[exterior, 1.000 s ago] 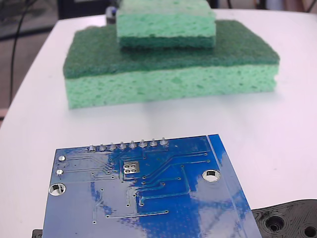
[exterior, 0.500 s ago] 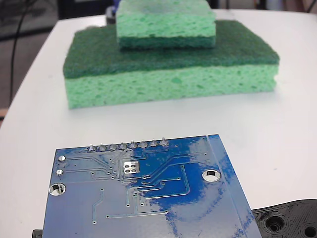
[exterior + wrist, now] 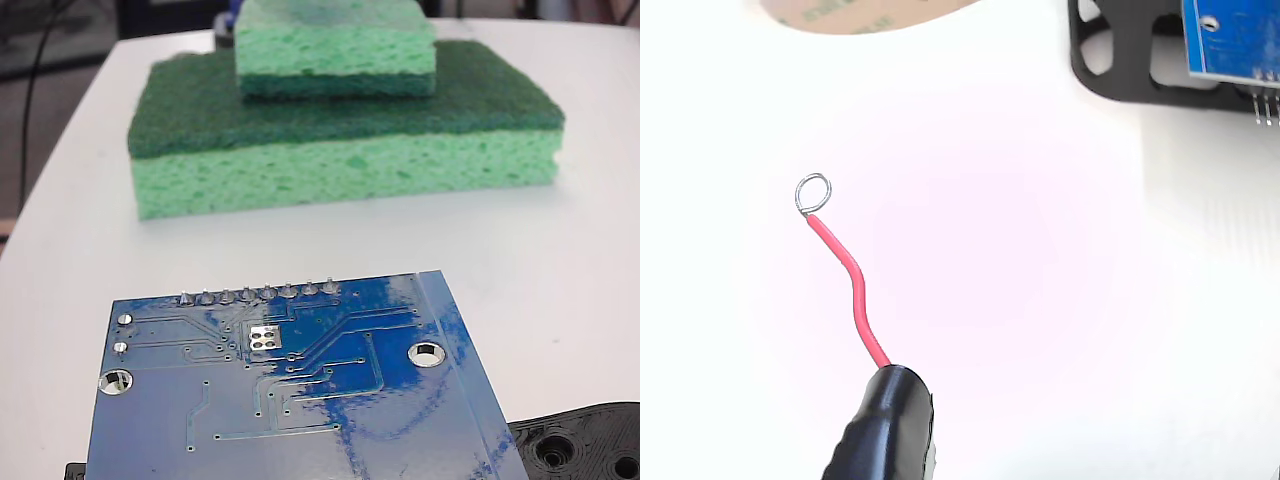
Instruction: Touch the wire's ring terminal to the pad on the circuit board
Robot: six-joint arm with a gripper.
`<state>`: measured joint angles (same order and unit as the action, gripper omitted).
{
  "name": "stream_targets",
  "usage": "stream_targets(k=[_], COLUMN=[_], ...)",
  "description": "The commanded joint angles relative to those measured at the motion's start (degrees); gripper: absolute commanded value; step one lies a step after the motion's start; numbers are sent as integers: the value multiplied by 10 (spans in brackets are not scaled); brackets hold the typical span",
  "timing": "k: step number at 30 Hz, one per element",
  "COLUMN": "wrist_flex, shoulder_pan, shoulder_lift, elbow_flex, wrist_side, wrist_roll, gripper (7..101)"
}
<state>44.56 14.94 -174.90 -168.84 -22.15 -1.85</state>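
Note:
The blue circuit board (image 3: pixel 300 400) lies at the bottom of the fixed view, and its silver pad (image 3: pixel 264 338) with four dark holes sits just below the row of solder bumps (image 3: pixel 258 294). Neither the gripper nor the wire shows in that view. In the wrist view, my gripper (image 3: pixel 888 415) appears only as a black-wrapped tip. The bent red wire (image 3: pixel 852 285) sticks out of this tip. The ring terminal (image 3: pixel 813 192) hangs over bare white table, far left of the board's corner (image 3: pixel 1235 40). The pad is out of the wrist view.
Two stacked green sponges (image 3: pixel 340 130) stand behind the board in the fixed view. A black plate with holes (image 3: pixel 585 445) lies under the board's right corner and shows at the wrist view's upper right (image 3: pixel 1125 60). A tan curved object (image 3: pixel 860 12) sits at the wrist view's top.
Glossy reflections slide across the board's surface. A small shape behind the upper sponge shifts. The board and sponges stay put.

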Motion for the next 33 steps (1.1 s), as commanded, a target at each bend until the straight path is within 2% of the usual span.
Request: stream_targets(k=[1,13,25,29,33], wrist_flex=[-2,3,2,0,-1], shoulder_pan=[0,21,12,-12,-12], shoulder_lift=[-1,-1,-1,-1,-1], elbow_flex=[2,-29,-29,-29,-29], wrist_side=[3,40,50,87,98], wrist_roll=[-1,6,7,19,28], gripper=[1003,1003,1003,1003,1003])
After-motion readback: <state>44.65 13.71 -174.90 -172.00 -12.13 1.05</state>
